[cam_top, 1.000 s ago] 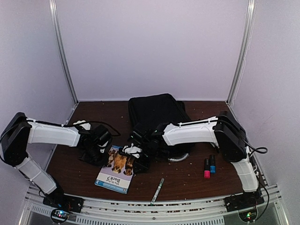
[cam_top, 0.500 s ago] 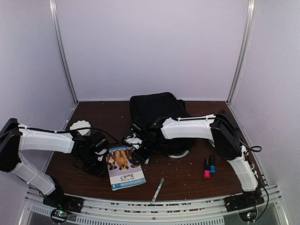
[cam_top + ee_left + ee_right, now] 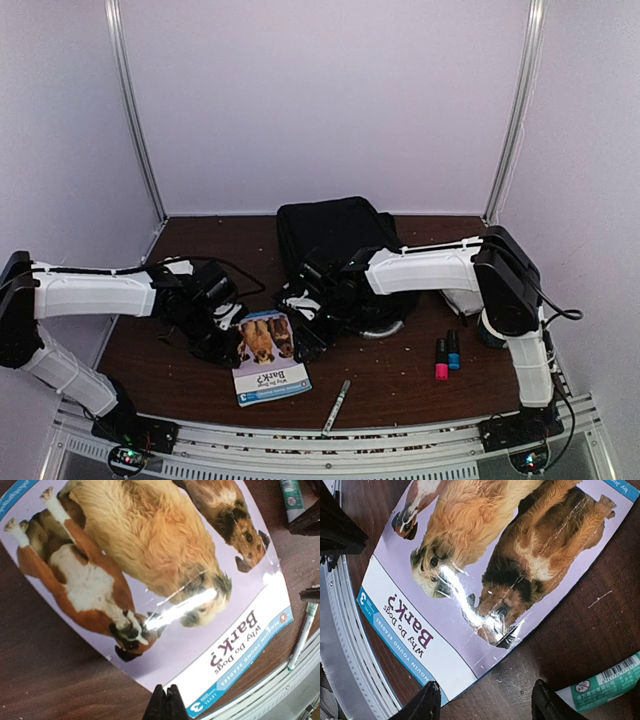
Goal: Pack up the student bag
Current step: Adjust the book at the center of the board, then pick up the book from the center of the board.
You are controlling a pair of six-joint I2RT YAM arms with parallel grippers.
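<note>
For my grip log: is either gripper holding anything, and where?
Nothing held. The right gripper stands open over the book; the left gripper is shut, tips at the book's edge.

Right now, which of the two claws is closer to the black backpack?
The right. The right gripper hangs just in front of the student bag, near its front left corner, by the dog book. The left gripper sits farther left, on the book's other side.

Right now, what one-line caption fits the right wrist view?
Open right tool over a glossy lilac paperback book showing dogs, on the dark brown wooden table.
</note>
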